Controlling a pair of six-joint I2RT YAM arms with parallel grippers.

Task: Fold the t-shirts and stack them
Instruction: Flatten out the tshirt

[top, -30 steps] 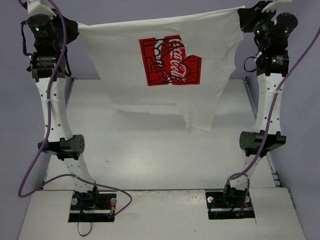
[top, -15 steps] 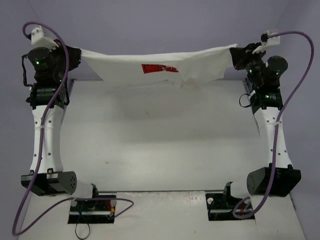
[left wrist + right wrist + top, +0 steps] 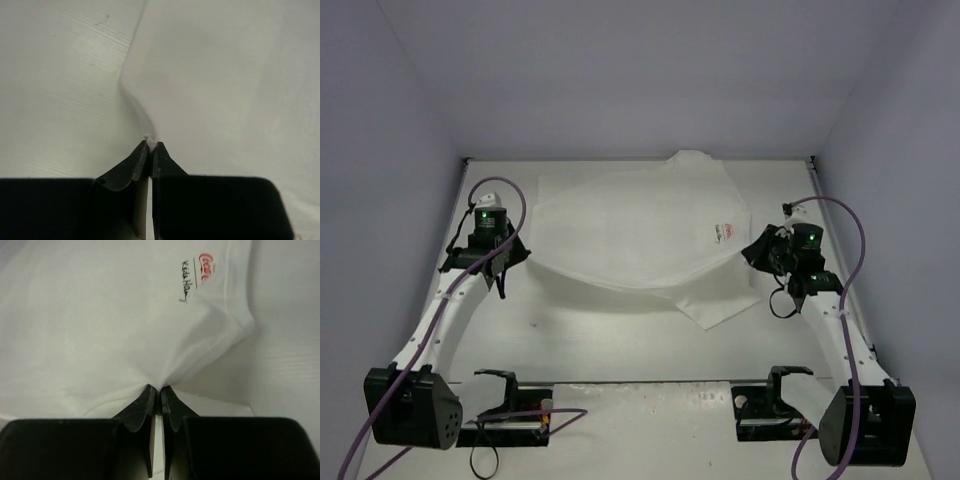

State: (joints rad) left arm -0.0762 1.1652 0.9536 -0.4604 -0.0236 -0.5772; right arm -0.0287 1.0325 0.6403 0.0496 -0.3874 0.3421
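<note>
The t-shirt [image 3: 630, 225] lies spread over the upper middle of the tabletop [image 3: 620, 345], far edge close to the back wall and mostly flat. Its near edge hangs in a shallow curve between the two arms, and one loose corner droops onto the tabletop right of centre. A bit of small red script [image 3: 728, 233] shows toward the right side.

The left gripper [image 3: 510, 262] sits at the left of the frame, pressed together on the shirt's left edge. Its wrist view shows the tips [image 3: 151, 145] nipping a thin ridge of cloth. The right gripper [image 3: 757, 250], at the right of the frame, is likewise pinching the shirt. From its wrist camera, the fabric gathers into a puckered fan at the closed tips [image 3: 156, 390], with the red script just beyond.

The cloth looks light, thin and limp: it holds no shape and sags wherever it is unsupported. I'd judge it not fragile, though a small pinch could slip off a single layer. The best holds look to be hems, seams or corners, taken at two points wide apart so the edge between them is taut. That drooping corner probably needs smoothing before a clean fold.
</note>
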